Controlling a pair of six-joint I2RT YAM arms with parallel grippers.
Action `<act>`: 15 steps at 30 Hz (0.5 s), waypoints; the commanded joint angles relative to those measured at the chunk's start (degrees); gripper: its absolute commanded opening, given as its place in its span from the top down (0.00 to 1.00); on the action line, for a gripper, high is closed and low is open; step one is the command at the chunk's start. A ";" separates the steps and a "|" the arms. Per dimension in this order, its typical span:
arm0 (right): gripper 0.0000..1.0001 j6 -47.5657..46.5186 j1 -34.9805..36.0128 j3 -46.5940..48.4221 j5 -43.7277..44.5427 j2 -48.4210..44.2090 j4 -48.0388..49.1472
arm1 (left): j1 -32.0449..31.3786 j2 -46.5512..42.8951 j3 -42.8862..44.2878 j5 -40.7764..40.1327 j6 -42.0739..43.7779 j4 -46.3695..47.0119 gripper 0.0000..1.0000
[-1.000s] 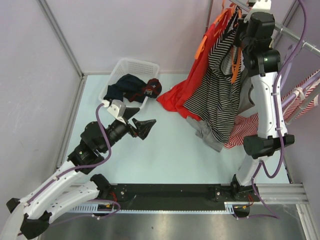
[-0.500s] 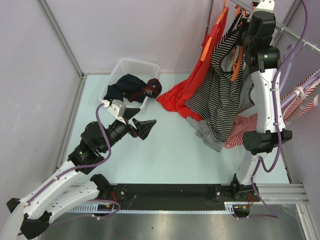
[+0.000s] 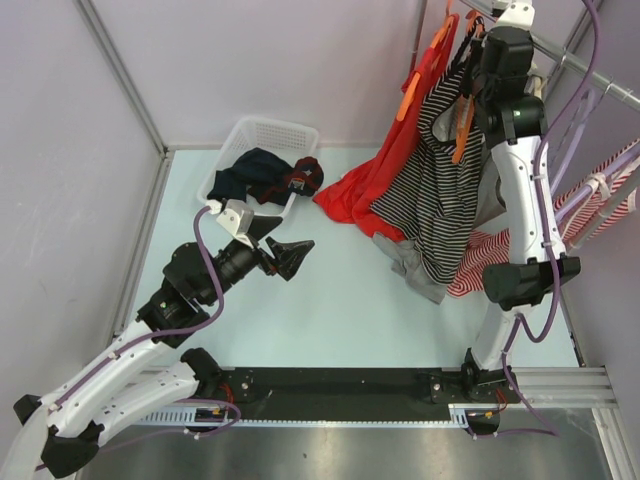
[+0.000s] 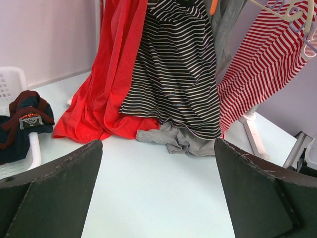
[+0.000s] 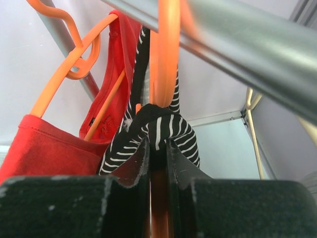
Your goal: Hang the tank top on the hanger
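Note:
The tank top [image 3: 430, 190], black-and-white striped, hangs from the orange hanger [image 3: 462, 118] at the back right, and its hem reaches the table. My right gripper [image 3: 480, 62] is raised to the metal rail [image 5: 237, 39]. In the right wrist view the right gripper [image 5: 158, 148] is shut on the hanger [image 5: 166, 59], and a bunched strap of the tank top [image 5: 163, 124] lies at its fingertips. The hanger's neck rises across the rail; whether it hooks on I cannot tell. My left gripper [image 3: 295, 252] hovers open over the table's left half, and nothing lies between its jaws [image 4: 158, 148].
A red garment [image 3: 360, 195] on a second orange hanger [image 5: 64, 69] hangs just left of the tank top. A red-and-white striped garment [image 3: 490, 255] on lilac hangers [image 3: 600, 185] hangs on the right. A grey cloth [image 3: 410, 265] lies below. A white basket [image 3: 265, 130] of dark clothes stands at the back left.
My right arm has moved down and a little left with the hanger and tank top. The left arm has not moved.

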 commanded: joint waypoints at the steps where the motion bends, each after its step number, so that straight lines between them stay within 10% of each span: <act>1: 1.00 -0.54 2.52 -1.43 5.75 -1.29 0.88 | 0.48 -0.17 0.02 0.72 -1.20 2.36 0.01; 15: 0.36 -0.10 6.04 -5.55 10.86 -6.91 4.13 | 0.48 -0.79 0.29 -0.24 -0.58 2.01 0.00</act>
